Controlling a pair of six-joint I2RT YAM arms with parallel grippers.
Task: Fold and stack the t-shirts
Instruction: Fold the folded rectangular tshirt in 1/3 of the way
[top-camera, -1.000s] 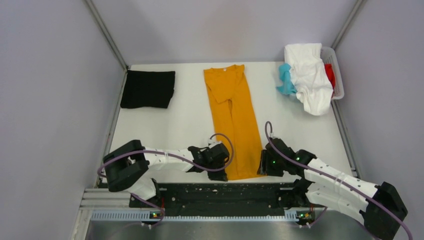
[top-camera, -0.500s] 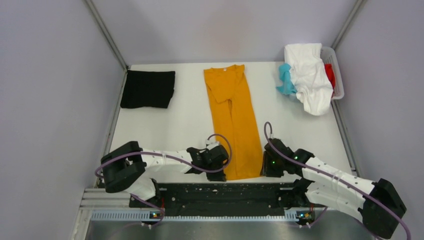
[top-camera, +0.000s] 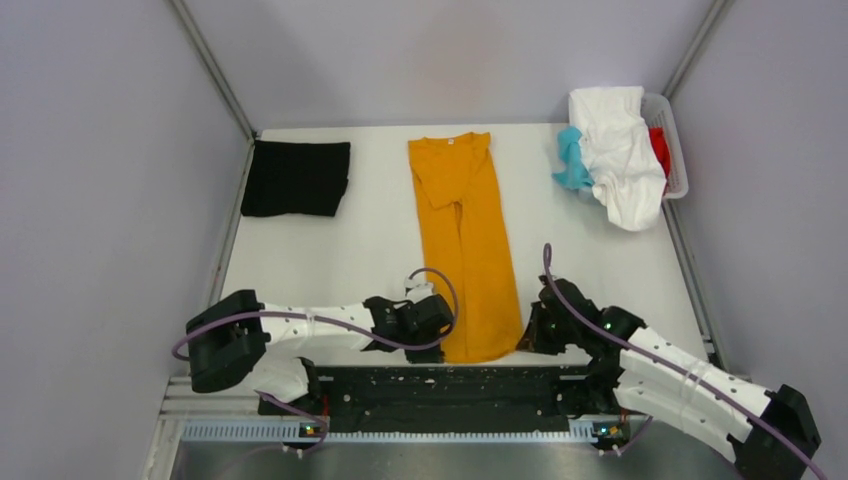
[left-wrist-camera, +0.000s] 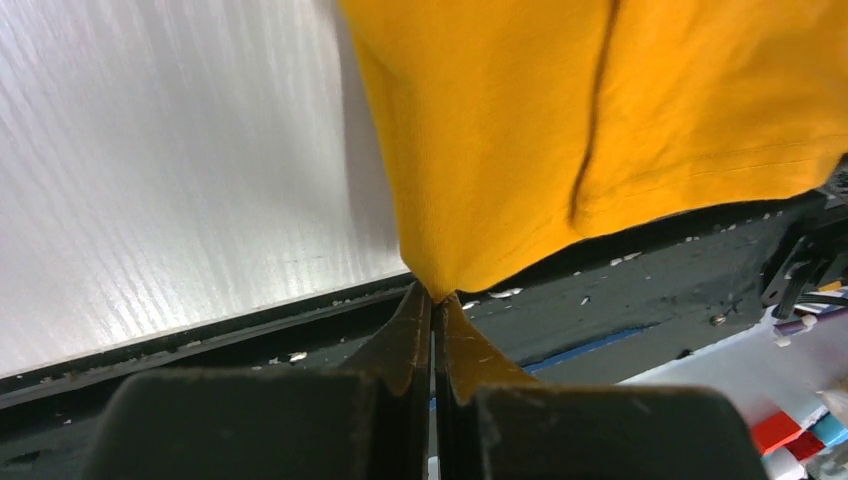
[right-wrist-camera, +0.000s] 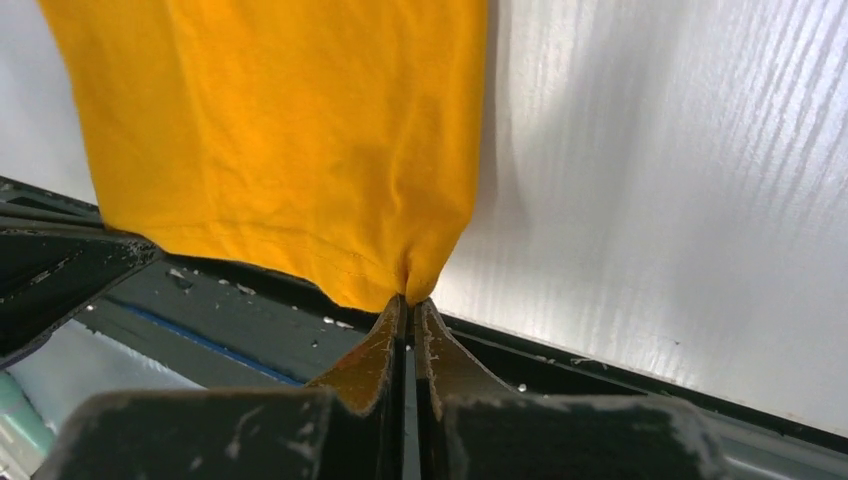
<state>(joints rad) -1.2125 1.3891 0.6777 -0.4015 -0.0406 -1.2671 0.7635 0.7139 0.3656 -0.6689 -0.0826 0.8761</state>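
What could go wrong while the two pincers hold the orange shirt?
The left pincer and right pincer each pinch only a tiny corner of the mustard-orange t-shirt, so a corner might slip out. The hem is close to the table edge and the black rail, where it could snag.

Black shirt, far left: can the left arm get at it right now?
Probably not yet. The left gripper is shut on the orange shirt's near corner. Path to the black shirt looks free, but it must let go first.
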